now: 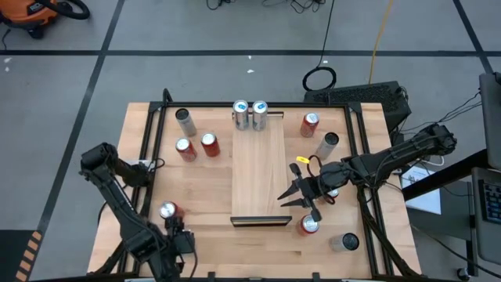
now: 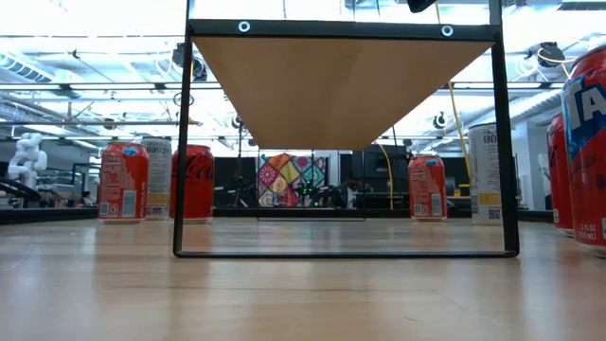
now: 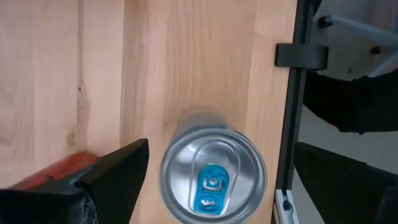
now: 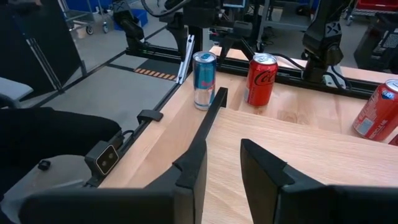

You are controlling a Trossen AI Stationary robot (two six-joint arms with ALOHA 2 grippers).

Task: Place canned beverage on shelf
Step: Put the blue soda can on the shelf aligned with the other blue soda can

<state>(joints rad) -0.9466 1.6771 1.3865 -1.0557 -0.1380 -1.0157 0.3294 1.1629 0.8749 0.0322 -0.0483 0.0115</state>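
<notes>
The shelf (image 1: 258, 168) is a long pale wood panel on a black frame at the table's middle; the low view shows its underside (image 2: 341, 85). Two blue-silver cans (image 1: 249, 114) stand on its far end. A slim silver can with a blue tab (image 3: 214, 183) stands upright near the table's near left corner, also in the right wrist view (image 4: 204, 79). My left gripper (image 1: 174, 233) hangs open above it, pointing down; one finger (image 3: 118, 174) shows beside the can, apart from it. My right gripper (image 1: 290, 192) hovers over the shelf's near right part, nearly closed.
A red cola can (image 1: 168, 210) stands just beyond the silver can. More cans stand at the far left (image 1: 196, 141), far right (image 1: 317, 133) and near right (image 1: 325, 233). A black rail (image 3: 289, 124) runs along the table's edge beside the silver can.
</notes>
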